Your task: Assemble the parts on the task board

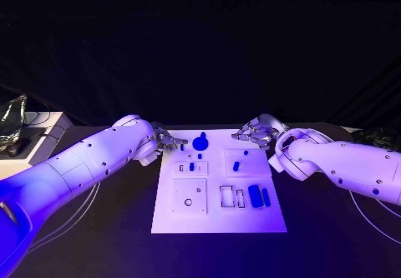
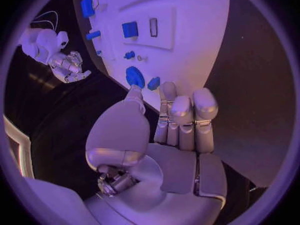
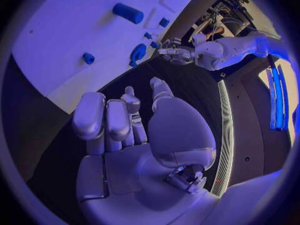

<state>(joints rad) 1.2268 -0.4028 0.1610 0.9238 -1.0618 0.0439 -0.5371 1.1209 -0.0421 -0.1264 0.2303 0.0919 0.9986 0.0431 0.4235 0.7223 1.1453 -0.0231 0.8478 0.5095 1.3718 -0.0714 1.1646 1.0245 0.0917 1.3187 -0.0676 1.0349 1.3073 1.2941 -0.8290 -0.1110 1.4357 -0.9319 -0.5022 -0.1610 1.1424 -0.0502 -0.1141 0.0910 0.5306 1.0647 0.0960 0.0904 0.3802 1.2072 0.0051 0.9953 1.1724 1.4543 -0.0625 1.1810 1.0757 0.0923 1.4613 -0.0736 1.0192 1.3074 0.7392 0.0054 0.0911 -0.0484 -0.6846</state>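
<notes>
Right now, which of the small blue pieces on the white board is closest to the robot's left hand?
The small blue piece at the board's far edge; it lies just below the left hand, and the other pieces sit farther off.

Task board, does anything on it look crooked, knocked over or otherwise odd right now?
Nothing stands out. The task board lies flat and square on the table, blue parts rest on it, and both the left hand and right hand hover empty at its far edge.

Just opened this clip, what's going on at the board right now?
Neither hand holds anything. The left hand and the right hand hover at the far corners of the white task board, fingers apart. The blue parts lie or stand untouched on it: a large rounded piece at the far edge near the left hand, a cylinder toward the near right, and smaller pieces between. Assembly looks not yet begun.
</notes>
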